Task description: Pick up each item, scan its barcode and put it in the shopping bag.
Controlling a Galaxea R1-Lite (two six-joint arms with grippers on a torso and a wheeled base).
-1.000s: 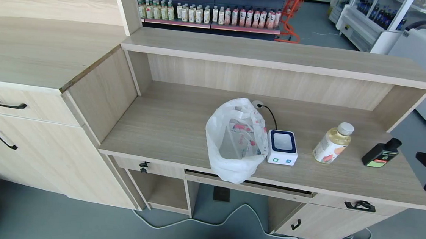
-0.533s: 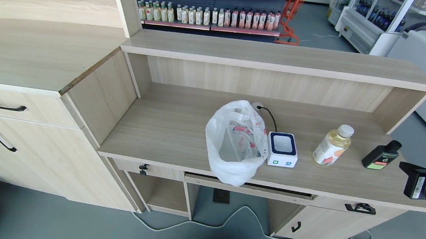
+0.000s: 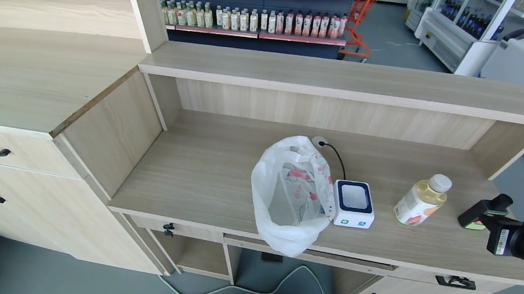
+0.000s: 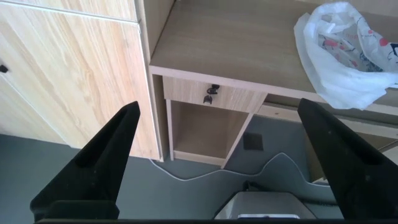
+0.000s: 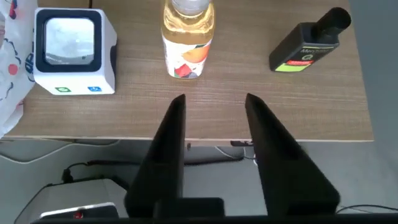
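Note:
On the wooden counter (image 3: 222, 181) a white plastic shopping bag (image 3: 290, 197) stands open, its bottom hanging over the front edge. Right of it sits a white and blue barcode scanner (image 3: 354, 204), then an upright bottle of yellow liquid with a white cap (image 3: 421, 200), then a black bottle with a green label (image 3: 482, 212), partly hidden by my right arm. My right gripper (image 5: 216, 102) is open and empty, over the counter's front edge, between the yellow bottle (image 5: 188, 37) and the black bottle (image 5: 308, 42). My left gripper (image 4: 217, 109) is wide open, high in front of the counter's left part, away from the bag (image 4: 348, 50).
A raised shelf (image 3: 342, 78) runs along the counter's back, and a taller cabinet (image 3: 38, 82) stands at the left. The scanner's black cable (image 3: 334, 152) leads to a hole behind the bag. Drawers and cables are below the counter. There is free surface left of the bag.
The head camera has shifted, so the counter sits lower in the picture. My right arm has come in from the right edge toward the black bottle.

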